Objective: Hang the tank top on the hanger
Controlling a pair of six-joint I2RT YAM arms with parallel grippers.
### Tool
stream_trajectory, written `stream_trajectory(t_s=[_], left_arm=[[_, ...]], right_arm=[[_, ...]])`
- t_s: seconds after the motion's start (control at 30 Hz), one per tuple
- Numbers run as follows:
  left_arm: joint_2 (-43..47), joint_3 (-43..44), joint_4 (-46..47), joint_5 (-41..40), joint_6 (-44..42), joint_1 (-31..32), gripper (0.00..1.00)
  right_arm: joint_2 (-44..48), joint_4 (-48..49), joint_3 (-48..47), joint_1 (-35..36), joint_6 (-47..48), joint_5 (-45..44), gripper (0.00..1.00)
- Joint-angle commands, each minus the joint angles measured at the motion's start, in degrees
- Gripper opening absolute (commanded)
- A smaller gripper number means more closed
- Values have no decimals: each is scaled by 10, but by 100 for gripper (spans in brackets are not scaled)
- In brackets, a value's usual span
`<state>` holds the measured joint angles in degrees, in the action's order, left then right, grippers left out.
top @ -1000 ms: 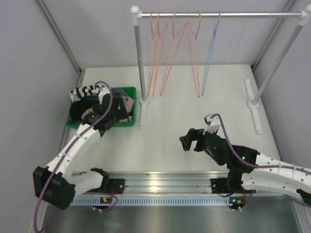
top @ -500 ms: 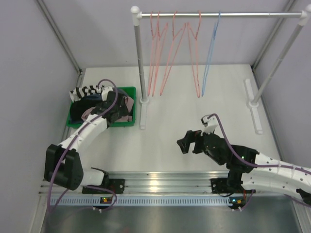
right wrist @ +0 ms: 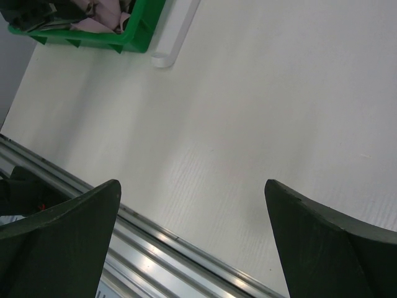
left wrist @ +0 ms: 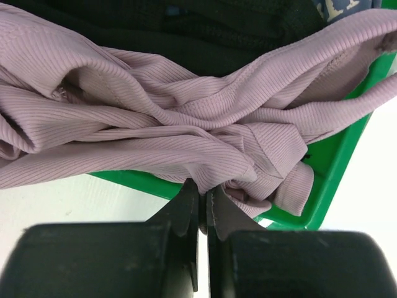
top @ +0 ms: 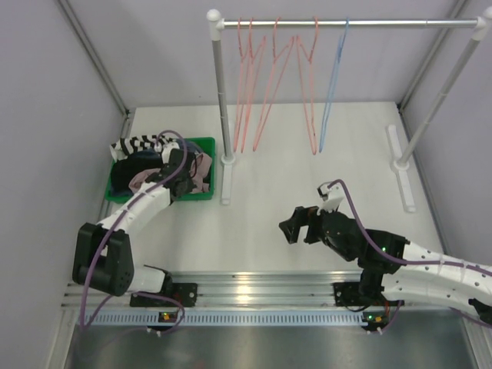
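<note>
The tank top [left wrist: 186,124] is a crumpled mauve ribbed fabric, lying over the near right corner of a green bin [left wrist: 329,161]. In the top view the tank top [top: 202,164] shows at the bin's right end. My left gripper [left wrist: 203,192] is shut, with a fold of the tank top pinched between its fingertips just above the bin's rim. The left gripper [top: 185,179] reaches into the bin [top: 204,141] from the near side. The light-blue hanger [top: 332,84] hangs on the rack at the back, right of centre. My right gripper [top: 290,228] hovers open over bare table, its jaws [right wrist: 191,183] wide apart and empty.
Several pink wire hangers [top: 265,84] hang left of the blue one on the rack's rail [top: 384,23]. A striped garment [top: 134,144] and dark clothes [top: 124,171] fill the bin's left side. One of the rack's white feet [top: 226,181] stands beside the bin, the other far to the right. An aluminium rail [top: 254,288] runs along the near edge.
My left gripper moved down to the tank top and shut on its fabric. The right gripper drifted slightly left and stayed open.
</note>
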<state>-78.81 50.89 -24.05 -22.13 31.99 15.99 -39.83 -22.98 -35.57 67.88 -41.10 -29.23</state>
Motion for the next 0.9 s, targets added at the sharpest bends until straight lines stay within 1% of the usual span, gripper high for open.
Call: stream_trajectory(t_s=[0.0, 0.2, 0.33, 0.53, 0.57, 0.63, 0.67, 0.73, 0.77, 0.87], left_arm=[[43, 32, -5, 10, -29, -3, 0], [108, 125, -87, 39, -70, -3, 0], [138, 203, -150, 81, -96, -3, 0], [172, 292, -194, 146, -101, -2, 0], [177, 300, -201, 178, -99, -2, 0], [191, 322, -203, 207, -94, -1, 0], [196, 328, -202, 246, -94, 0, 0], [207, 347, -202, 288, -99, 1, 0], [215, 352, -201, 329, -102, 1, 0], [222, 366, -200, 396, -112, 1, 0]], right_arm=[[-2, 30, -7, 4, -5, 5, 100], [-17, 28, -31, 4, 7, 1, 100], [-26, 29, -43, 4, 16, -3, 100], [-36, 29, -68, 4, 30, -9, 100], [-38, 27, -74, 4, 31, -11, 100], [-38, 26, -80, 4, 34, -14, 100], [-38, 27, -83, 4, 35, -14, 100], [-35, 26, -85, 4, 37, -16, 100], [-34, 27, -87, 4, 37, -17, 100], [-31, 24, -90, 4, 37, -21, 100]])
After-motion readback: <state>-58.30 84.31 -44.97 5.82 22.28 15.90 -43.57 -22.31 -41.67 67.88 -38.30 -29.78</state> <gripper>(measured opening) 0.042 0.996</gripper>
